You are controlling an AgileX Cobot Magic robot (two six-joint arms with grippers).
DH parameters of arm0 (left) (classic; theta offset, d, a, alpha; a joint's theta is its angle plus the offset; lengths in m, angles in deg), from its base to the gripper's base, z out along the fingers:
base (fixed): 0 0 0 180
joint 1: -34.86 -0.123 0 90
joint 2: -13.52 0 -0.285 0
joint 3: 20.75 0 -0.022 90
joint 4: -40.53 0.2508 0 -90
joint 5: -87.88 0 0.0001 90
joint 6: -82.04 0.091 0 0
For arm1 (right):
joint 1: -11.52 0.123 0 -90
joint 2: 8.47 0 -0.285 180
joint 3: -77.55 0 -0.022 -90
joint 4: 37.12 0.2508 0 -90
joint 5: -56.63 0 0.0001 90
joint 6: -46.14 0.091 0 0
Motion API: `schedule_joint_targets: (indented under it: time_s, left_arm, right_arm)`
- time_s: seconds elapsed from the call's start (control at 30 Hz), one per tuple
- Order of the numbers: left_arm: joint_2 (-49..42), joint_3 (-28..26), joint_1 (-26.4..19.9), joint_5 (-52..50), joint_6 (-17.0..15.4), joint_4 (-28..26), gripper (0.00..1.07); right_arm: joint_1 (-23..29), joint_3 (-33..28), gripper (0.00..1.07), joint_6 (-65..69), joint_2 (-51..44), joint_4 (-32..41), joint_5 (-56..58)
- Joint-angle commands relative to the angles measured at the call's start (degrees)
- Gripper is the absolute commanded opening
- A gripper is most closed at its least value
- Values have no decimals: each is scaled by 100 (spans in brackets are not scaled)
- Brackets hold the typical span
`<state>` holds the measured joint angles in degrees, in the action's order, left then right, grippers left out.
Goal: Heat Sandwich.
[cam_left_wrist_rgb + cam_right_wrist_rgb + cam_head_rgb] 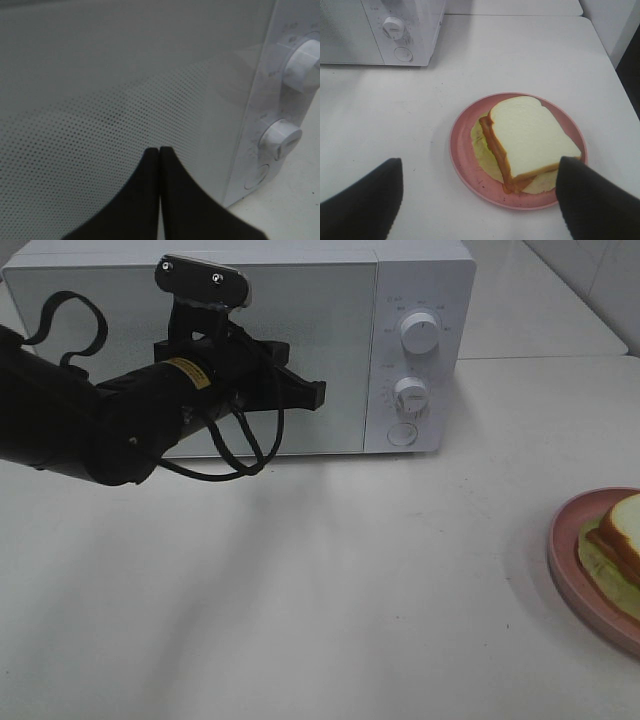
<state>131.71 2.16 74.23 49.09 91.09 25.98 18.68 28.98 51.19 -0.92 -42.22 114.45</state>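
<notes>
A: What does the right wrist camera give that the high one cuts off?

B: The whole sandwich (530, 140): thick square white bread, tan crust, pale lettuce beneath, lying on a round pink plate (465, 160). The right gripper (480, 200) hangs above it, black fingers spread wide, one tip over the plate's rim.

A: And the left?

B: The left gripper (159, 152), tips pressed together, sits close to the microwave (300, 300) door's dotted mesh, beside two white knobs. The sandwich lies well apart from it.
</notes>
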Motion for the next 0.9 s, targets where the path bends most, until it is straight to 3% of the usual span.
schedule_joint_targets:
  time_s: [0.03, 0.4, 0.5, 0.53, 0.63, 0.67, 0.7, 0.77, 0.8, 0.87, 0.9]
  left_arm:
    - [-292, 138, 29, 74, 11, -52, 0]
    - [-1289, 390, 17, 2361, 29, 74, 0]
    - [-1501, 390, 17, 3168, 29, 149, 5]
    - [-1564, 390, 17, 3380, 29, 149, 10]
    - [-1839, 390, 17, 4389, 29, 149, 42]
    - [-1839, 390, 17, 4389, 29, 149, 42]
    - [-1960, 390, 17, 4767, 17, 149, 64]
    - [-2074, 390, 17, 5117, 0, 149, 82]
    - [-2074, 390, 17, 5117, 0, 149, 82]
    - [-2252, 390, 17, 5735, 6, 201, 99]
    - [-2320, 390, 17, 5930, 6, 264, 101]
  right_arm:
    - [-34, 0, 76, -17, -160, 6, -80]
    - [-34, 0, 76, -17, -160, 6, -80]
    - [-34, 0, 76, -17, -160, 6, -80]
    - [-34, 0, 76, -17, -160, 6, -80]
    - [-34, 0, 76, -17, -160, 6, -80]
    - [-34, 0, 76, -17, -160, 6, -80]
    - [-34, 0, 76, -17, -160, 6, -80]
    - [-34, 0, 76, -17, -160, 6, -80]
    - [-34, 0, 76, -17, -160, 6, -80]
    - [-34, 0, 76, -17, -160, 6, -80]
    - [-34, 0, 76, -17, -160, 6, -80]
